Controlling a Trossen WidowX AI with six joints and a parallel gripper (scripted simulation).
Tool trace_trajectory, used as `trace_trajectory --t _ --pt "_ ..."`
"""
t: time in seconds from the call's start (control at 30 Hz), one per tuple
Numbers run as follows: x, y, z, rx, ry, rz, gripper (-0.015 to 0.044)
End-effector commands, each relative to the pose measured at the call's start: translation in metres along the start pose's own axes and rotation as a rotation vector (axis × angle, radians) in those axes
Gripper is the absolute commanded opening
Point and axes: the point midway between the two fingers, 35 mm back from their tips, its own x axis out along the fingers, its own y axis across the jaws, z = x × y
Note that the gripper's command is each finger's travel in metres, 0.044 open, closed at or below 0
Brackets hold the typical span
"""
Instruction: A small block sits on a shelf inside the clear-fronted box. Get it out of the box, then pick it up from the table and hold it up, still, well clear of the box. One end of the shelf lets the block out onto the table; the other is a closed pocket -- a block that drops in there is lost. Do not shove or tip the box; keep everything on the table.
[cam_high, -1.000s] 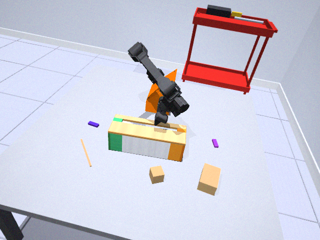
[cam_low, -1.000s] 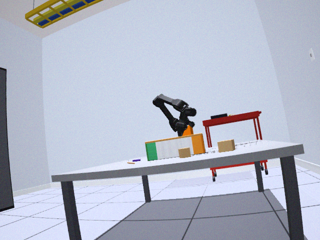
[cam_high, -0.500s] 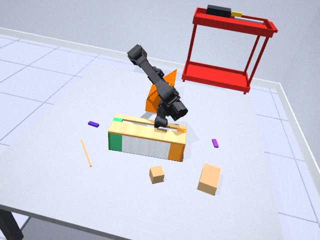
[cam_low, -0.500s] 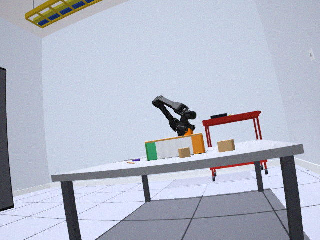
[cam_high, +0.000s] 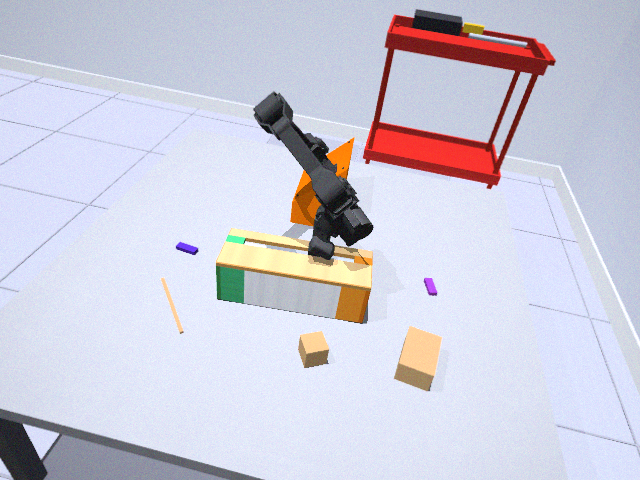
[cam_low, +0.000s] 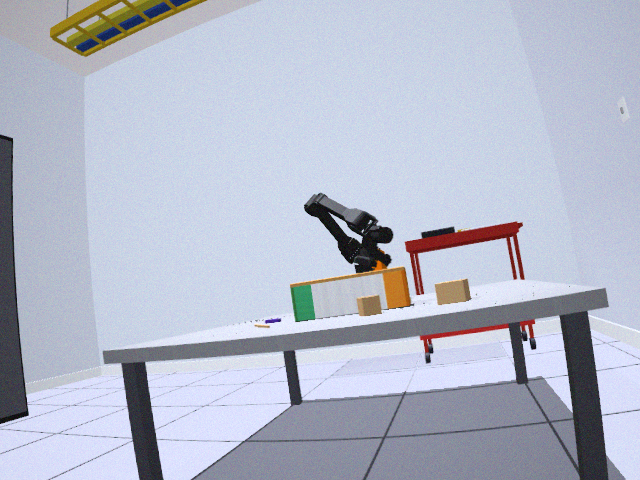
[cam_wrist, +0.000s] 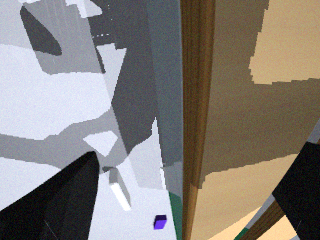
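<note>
The box stands upright on the table, with a wooden top, a long slot towards its rear, a green left end and an orange right end. Its front middle is clear and looks pale grey. The small block on the shelf cannot be made out in any view. My gripper is at the rear top of the box, right of its middle. In the wrist view its fingers are wide open and empty, one on each side of the rear wooden rail. The fingertips are hidden in the top and exterior views.
A tan cube and a larger tan block lie in front. A thin stick and violet bar lie left, a magenta bar right. A red cart stands behind.
</note>
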Motion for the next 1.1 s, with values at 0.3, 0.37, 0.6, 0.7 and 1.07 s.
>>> trace_trajectory --t 0.3,0.37,0.6,0.7,1.07 --pt "0.008 0.0 -0.02 -0.003 0.003 0.001 0.04" --pt "0.009 0.0 -0.023 -0.003 0.003 0.001 0.04" --pt "0.013 0.0 -0.034 -0.003 0.004 0.001 0.04" --pt "0.014 0.0 -0.038 -0.003 0.004 0.001 0.04" --pt "0.02 0.0 -0.055 -0.003 0.005 0.002 0.04"
